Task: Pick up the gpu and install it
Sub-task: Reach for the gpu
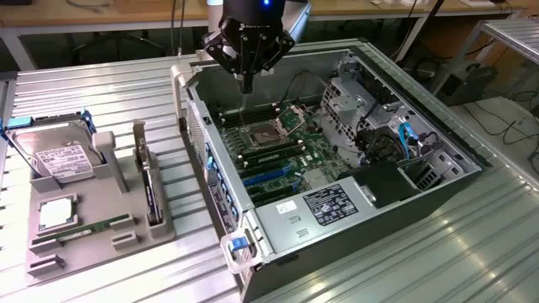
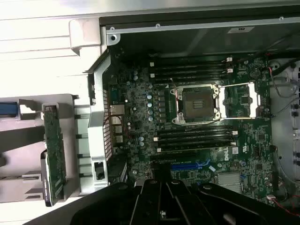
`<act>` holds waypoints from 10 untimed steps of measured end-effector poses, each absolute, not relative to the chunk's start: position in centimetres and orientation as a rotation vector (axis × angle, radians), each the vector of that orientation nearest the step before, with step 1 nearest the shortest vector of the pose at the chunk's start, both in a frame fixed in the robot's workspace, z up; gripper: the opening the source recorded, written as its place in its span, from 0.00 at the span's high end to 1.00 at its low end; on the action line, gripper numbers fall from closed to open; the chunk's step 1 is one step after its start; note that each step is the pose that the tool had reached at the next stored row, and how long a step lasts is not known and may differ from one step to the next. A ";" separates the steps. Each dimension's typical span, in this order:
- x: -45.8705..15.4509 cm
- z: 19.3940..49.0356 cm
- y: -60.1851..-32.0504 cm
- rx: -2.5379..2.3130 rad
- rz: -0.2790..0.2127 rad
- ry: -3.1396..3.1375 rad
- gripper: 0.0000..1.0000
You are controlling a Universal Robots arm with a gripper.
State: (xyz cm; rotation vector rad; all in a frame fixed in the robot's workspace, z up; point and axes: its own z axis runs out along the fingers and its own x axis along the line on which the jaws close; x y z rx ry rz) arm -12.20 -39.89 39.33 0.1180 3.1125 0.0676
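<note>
**End effector**: fingers together, clamped on nothing. Hangs over open computer case, above motherboard and near bare CPU socket.

**Gpu**: stands on edge in grey holder on ribbed metal surface, to the exterior view's left of the case. Well apart from end effector; not yet picked up.

**Holder neighbours:** hard drive and green memory stick, both near the gpu.

**Hazards, as judged:**
- Fingers brought down together likely to push the thin card over or jam it in its slot, not grip it.
- Off-centre grip on so narrow an edge likely to let the card tilt or slip.
- Raised case wall between holder and motherboard likely to snag a card carried low.
- Card tilted over blue slot likely to miss it, bracket catching the rear wall.
- Exposed socket close by, open to damage from a stray touch.
</note>
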 end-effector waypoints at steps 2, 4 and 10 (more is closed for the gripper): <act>-12.2 39.3 -39.9 0.118 0.068 3.113 0.89; -12.2 39.3 -39.9 0.118 0.068 3.113 0.89; -12.2 39.3 -39.9 0.118 0.068 3.112 0.89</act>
